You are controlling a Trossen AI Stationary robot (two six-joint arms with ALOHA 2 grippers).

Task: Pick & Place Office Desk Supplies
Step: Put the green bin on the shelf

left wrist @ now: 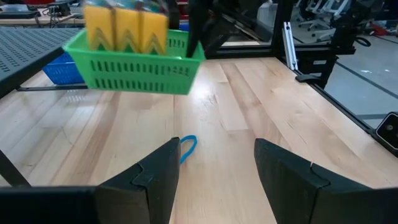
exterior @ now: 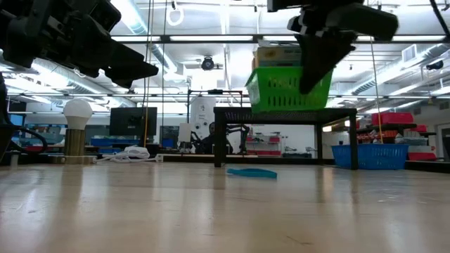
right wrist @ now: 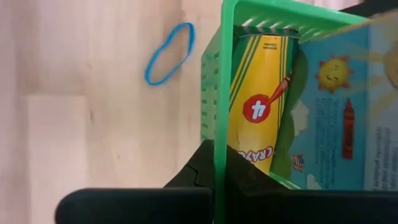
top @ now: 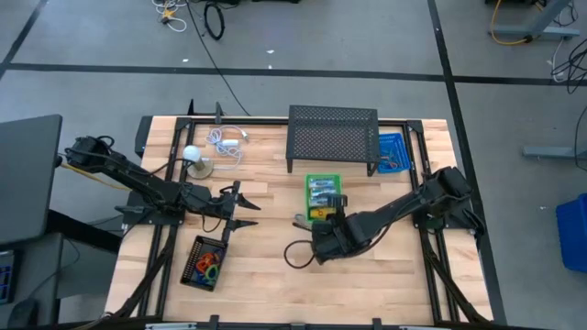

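Green basket (top: 323, 188): we judge it light, stiff; rim suits gripping.
Right pincer (right wrist: 219, 177): clamps basket's rim, raised above surface (top: 367, 275).
Left pincer (left wrist: 214, 171): wide, empty.

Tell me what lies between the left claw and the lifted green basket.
In the left wrist view, only a blue loop on bare wood lies between the open left claw and the green basket, held up by the right claw.
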